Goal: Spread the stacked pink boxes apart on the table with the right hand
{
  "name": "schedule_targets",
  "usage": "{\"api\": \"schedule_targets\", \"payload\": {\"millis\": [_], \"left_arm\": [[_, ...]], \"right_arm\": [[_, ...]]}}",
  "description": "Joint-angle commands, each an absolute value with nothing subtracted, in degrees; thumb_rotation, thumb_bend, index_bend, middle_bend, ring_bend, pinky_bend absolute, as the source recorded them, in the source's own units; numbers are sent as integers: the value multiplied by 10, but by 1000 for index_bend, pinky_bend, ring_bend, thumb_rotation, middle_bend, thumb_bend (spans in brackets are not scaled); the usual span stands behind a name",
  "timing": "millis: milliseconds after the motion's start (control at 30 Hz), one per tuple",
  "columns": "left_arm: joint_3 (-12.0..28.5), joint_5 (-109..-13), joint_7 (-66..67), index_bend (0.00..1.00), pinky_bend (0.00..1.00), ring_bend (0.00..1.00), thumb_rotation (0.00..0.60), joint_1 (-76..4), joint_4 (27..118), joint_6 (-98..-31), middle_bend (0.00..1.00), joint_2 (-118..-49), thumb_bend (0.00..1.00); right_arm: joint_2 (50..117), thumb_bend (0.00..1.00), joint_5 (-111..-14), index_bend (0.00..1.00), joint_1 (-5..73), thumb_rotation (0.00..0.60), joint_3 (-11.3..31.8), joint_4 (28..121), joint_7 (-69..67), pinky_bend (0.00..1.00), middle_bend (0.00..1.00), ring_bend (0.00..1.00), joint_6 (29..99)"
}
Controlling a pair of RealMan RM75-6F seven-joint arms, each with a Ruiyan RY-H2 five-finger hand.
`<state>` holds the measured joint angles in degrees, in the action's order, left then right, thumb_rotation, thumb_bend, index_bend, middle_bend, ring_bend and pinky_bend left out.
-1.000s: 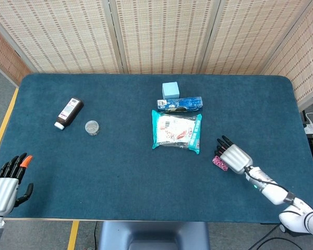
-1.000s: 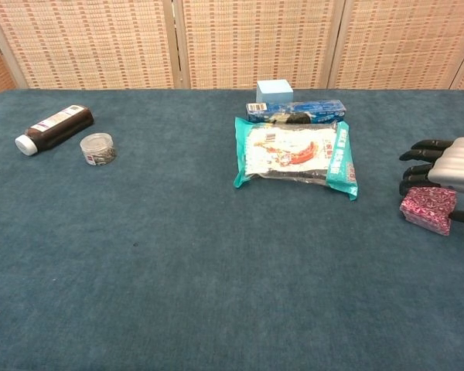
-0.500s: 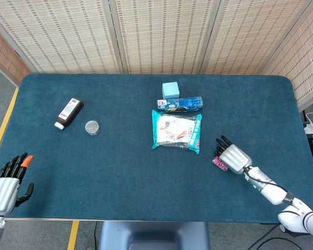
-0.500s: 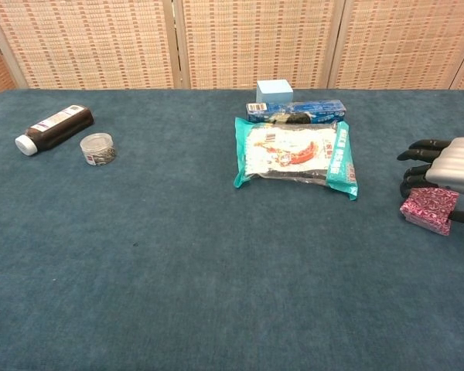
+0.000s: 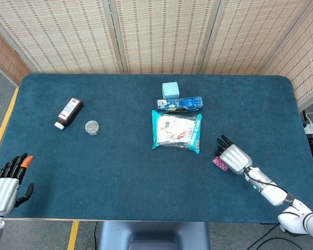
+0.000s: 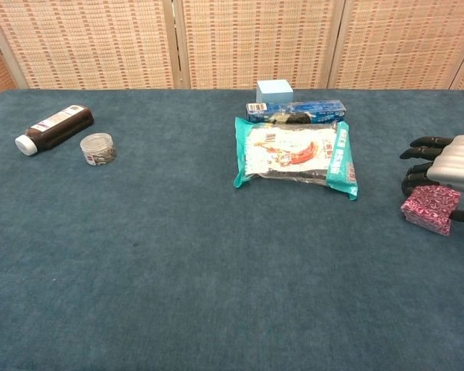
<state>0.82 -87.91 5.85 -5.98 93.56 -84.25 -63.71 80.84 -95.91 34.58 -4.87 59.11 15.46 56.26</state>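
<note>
Pink boxes peek out under the right hand, whose fingers drape over them on the counter. Chest view: the stack sits beneath dark fingers, snack bag nearby.

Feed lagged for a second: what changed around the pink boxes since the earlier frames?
Very little. The right hand shifted only slightly above the pink boxes, which look stacked in the same spot; nothing was released or spread. Left hand, snack bag, bottle and jar stayed put.
</note>
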Motion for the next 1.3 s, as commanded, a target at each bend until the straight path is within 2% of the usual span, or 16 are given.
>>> {"api": "schedule_targets", "payload": {"millis": [33, 300, 533, 767, 967, 1033, 1100, 1200, 1267, 1300], "left_arm": [[8, -880, 58, 0, 127, 0, 600, -59, 937, -843, 0, -636, 458], [7, -883, 58, 0, 127, 0, 600, -57, 938, -848, 0, -635, 459], [6, -885, 56, 0, 127, 0, 600, -57, 939, -849, 0, -634, 460], [4, -891, 53, 0, 127, 0, 600, -55, 940, -854, 0, -633, 460], [1, -896, 48, 0, 128, 0, 600, -53, 938, -855, 0, -630, 459], [1, -896, 45, 0, 127, 0, 600, -53, 938, -856, 0, -629, 459], [1, -896, 43, 0, 127, 0, 600, -52, 938, -856, 0, -628, 459], [1, -894, 39, 0, 127, 0, 600, -52, 935, -855, 0, -627, 459], [2, -893, 38, 0, 127, 0, 600, -53, 935, -853, 0, -627, 459], [2, -892, 38, 0, 127, 0, 600, -54, 935, -852, 0, -627, 459]], "right_arm": [[803, 286, -962, 500, 344, 600, -48, 597, 155, 0, 361, 73, 573], [774, 286, -979, 530, 333, 600, -51, 641, 167, 0, 373, 82, 617], [747, 286, -1011, 536, 329, 600, -61, 719, 195, 0, 379, 86, 648], [773, 286, -1025, 535, 351, 600, -59, 778, 252, 0, 379, 86, 602], [818, 285, -1012, 513, 366, 600, -50, 784, 294, 0, 379, 86, 556], [829, 286, -1004, 477, 367, 600, -47, 782, 305, 0, 379, 86, 545], [833, 286, -1001, 347, 367, 600, -47, 781, 311, 0, 338, 85, 541], [831, 283, -991, 85, 363, 600, -45, 786, 329, 0, 160, 26, 539], [825, 278, -981, 7, 359, 600, -44, 797, 343, 0, 77, 0, 536], [822, 275, -978, 0, 357, 600, -43, 802, 347, 0, 50, 0, 536]]}}
